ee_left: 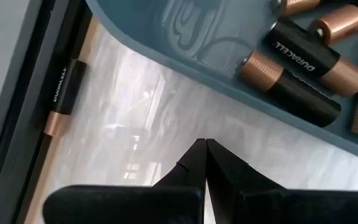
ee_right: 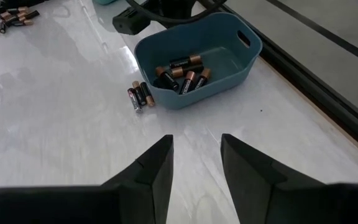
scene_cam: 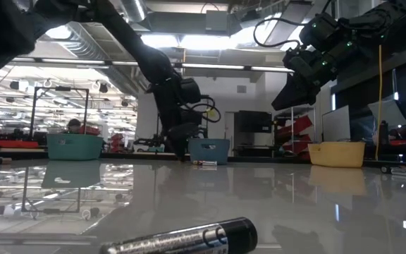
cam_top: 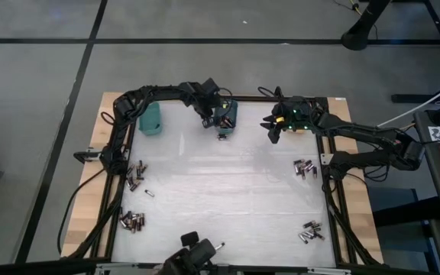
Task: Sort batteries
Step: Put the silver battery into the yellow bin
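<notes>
The batteries are scattered in several lots. A handful already lie in the blue bin (ee_right: 194, 59) at the far side of the counter (cam_top: 220, 191), copper-banded cells (ee_right: 182, 78) piled on its floor, and three more cells (ee_right: 140, 96) lie on the counter at the bin's outer wall. In the left wrist view one further cell (ee_left: 63, 96) lies along the dark frame at the counter's edge, near that bin. Loose clusters wait elsewhere: two groups near the left edge (cam_top: 134, 177) (cam_top: 132, 221), two near the right edge (cam_top: 305, 168) (cam_top: 312, 231), and two single cells (cam_top: 150, 192) apart from them. A teal bin (cam_top: 152, 117) stands at the far left, and a yellow bin (scene_cam: 337, 154) shows at the far right in the low view.

The left gripper (ee_left: 204, 149) sits low just outside the blue bin's rim, its fingers pressed together and holding nothing. The right gripper (ee_right: 194, 155) hangs raised over the counter near the yellow bin, facing the blue bin, its fingers (ee_right: 157, 165) standing partly apart with nothing between them.

Risks from here, as I judge them: the three cells at the bin wall leave little room for a finger on the bin side, so a grasp there could nudge the bin or roll one away. The cell by the frame could be pushed under or against the rail. Both arms are near the same bin, so a reach by the right could meet the left.
</notes>
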Controlling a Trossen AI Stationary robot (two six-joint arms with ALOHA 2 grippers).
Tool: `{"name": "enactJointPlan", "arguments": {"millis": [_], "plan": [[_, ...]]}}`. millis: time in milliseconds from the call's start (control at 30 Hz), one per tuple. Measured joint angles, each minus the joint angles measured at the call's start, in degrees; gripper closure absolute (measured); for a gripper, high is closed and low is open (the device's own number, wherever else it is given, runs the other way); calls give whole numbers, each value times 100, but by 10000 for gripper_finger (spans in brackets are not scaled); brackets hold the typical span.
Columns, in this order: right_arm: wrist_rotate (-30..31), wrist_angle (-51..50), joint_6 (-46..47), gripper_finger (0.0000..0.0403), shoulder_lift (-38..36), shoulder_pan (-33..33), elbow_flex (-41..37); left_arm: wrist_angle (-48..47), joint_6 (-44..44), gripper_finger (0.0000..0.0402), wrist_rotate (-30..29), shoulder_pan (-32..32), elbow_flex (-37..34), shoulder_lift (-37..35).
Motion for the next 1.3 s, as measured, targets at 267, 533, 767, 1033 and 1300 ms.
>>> {"name": "enactJointPlan", "arguments": {"millis": [267, 533, 767, 1033, 1300], "plan": [[-1, -1, 0, 267, 0, 0, -2, -188, 44, 401, 137, -204, -103, -19], [-2, -1, 0, 267, 0, 0, -2, -839, 122, 401, 347, -792, -164, -383], [-377, -5, -140, 267, 89, 16, -2, -1312, -203, 401, 222, -1391, -246, -929], [-1266, 18, -451, 267, 506, 475, -7, -480, -1276, 401, 572, -2270, -1953, -2348], [-1876, 1347, -592, 267, 1284, 2108, -149, 954, -2314, 401, 464, -3298, -3239, -3416]]}}
